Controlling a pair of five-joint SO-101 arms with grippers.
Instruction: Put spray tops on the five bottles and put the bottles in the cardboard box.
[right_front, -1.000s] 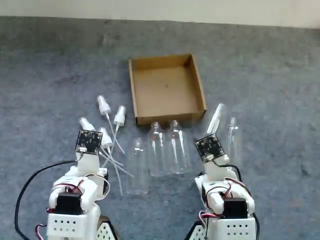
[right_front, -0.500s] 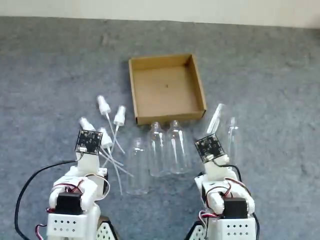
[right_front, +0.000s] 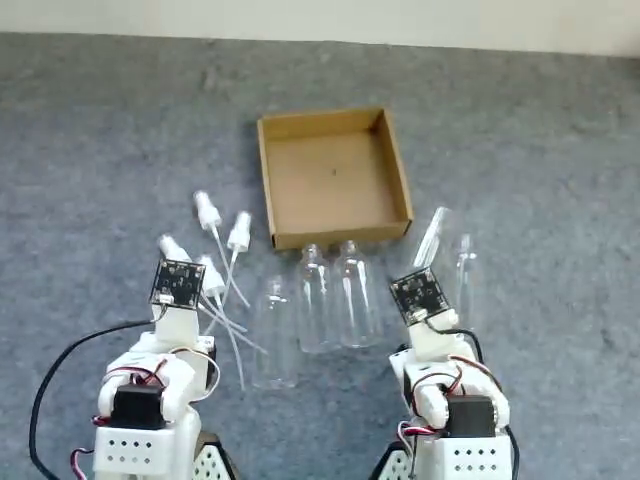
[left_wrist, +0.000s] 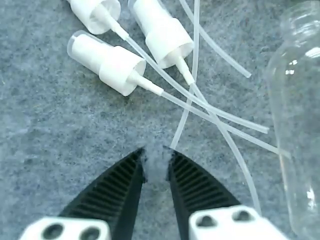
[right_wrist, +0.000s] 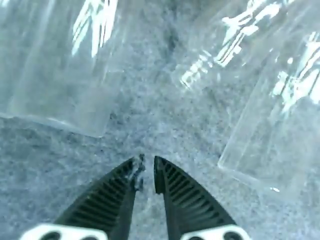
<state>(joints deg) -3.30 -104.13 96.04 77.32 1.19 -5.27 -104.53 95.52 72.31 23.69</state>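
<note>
Five clear bottles lie capless on the grey mat: three side by side (right_front: 313, 295) just in front of the cardboard box (right_front: 333, 178), two more (right_front: 466, 275) to its right. Several white spray tops (right_front: 207, 210) with thin tubes lie left of the bottles. My left gripper (left_wrist: 154, 155) is shut and holds nothing, low over the mat just short of a spray top (left_wrist: 107, 62) and its tubes, with a bottle (left_wrist: 295, 100) beside it. My right gripper (right_wrist: 146, 162) is shut and holds nothing, between one bottle's base (right_wrist: 60, 60) and another bottle (right_wrist: 280, 115).
The box is open-topped with nothing inside. Both arm bases (right_front: 150, 410) (right_front: 450, 410) sit at the near edge of the mat. Bare mat (right_front: 100, 150) stretches left, right and behind the box.
</note>
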